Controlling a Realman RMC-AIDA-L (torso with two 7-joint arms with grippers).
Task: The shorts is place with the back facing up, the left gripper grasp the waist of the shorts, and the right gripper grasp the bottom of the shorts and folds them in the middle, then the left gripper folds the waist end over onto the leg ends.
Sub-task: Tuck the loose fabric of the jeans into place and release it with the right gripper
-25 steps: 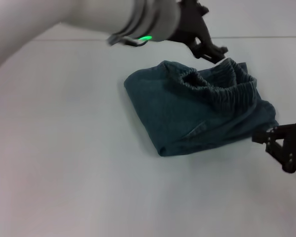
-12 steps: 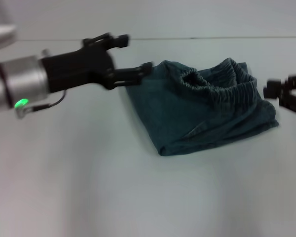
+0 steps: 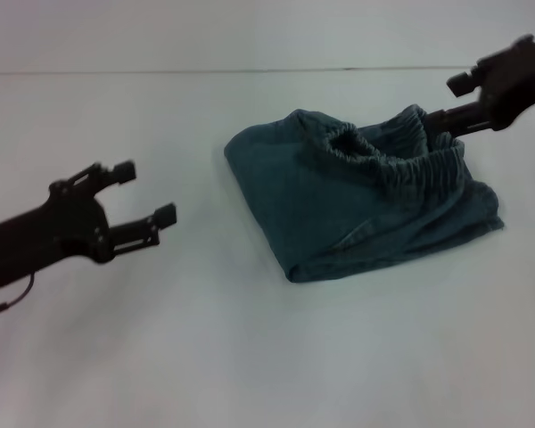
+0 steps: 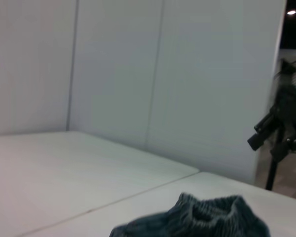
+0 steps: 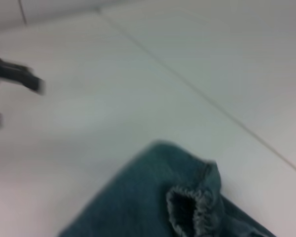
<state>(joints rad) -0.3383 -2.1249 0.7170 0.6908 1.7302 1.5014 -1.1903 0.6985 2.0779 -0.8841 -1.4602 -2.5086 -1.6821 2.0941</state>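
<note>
The blue-green denim shorts (image 3: 357,201) lie folded into a compact bundle at the centre right of the white table. The puckered waist (image 3: 401,160) rests on top, near the far right side of the bundle. The bottom of the shorts and the leg ends are hidden under the folded cloth. My left gripper (image 3: 144,192) hovers open and empty well to the left of the shorts. My right gripper (image 3: 450,100) is open and empty beyond the far right corner of the bundle, just past the waist. The left wrist view catches the shorts (image 4: 202,222) and the right gripper (image 4: 274,133); the right wrist view shows the shorts (image 5: 187,212).
The white table (image 3: 250,357) stretches around the shorts, with a seam line (image 3: 205,71) running across its far side. Pale wall panels (image 4: 138,74) stand behind the table in the left wrist view.
My left gripper has drawn away from above the waist, swinging left and nearer to me. My right gripper has moved from the near right side of the shorts to the far right. The shorts lie unchanged.
</note>
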